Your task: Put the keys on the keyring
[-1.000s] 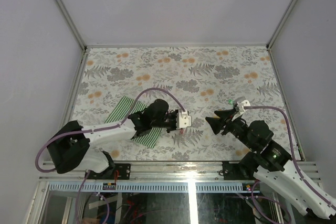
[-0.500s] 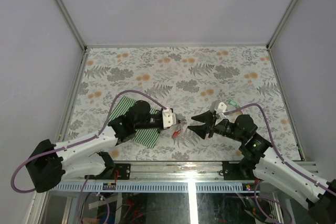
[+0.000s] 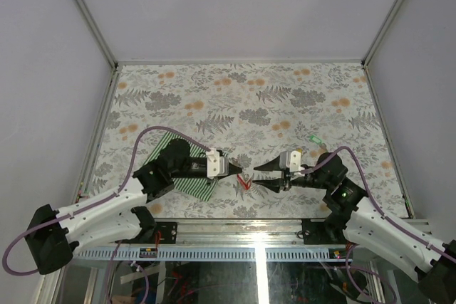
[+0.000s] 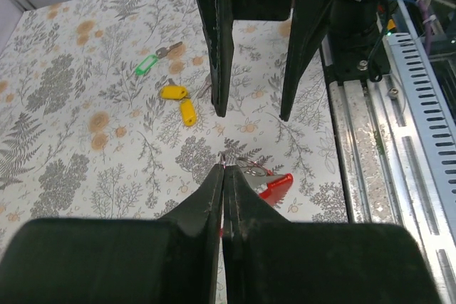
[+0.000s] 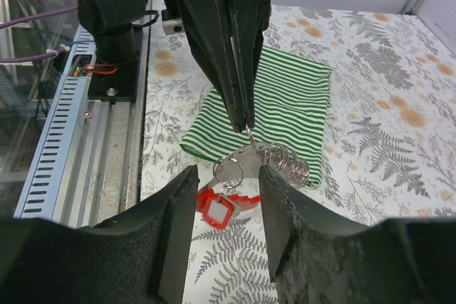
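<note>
The keyring is a thin metal loop with a red tag and a coil of rings, and it hangs well above the floral table. My left gripper is shut on its thin wire; the red tag shows past its tips. Facing it from the right is my right gripper, open, with one finger on each side of the loop and not touching it. In the top view the two grippers meet tip to tip over the keyring. Two yellow keys and a green-tagged key lie on the table beyond.
A green-and-white striped cloth lies flat under and behind the left arm. The green key sits right of the right arm's wrist. A metal rail runs along the near table edge. Walls enclose the other three sides.
The right gripper has swung left to face the left gripper and its jaws have narrowed around the keyring. The left wrist drew back to the left, still holding the keyring.
</note>
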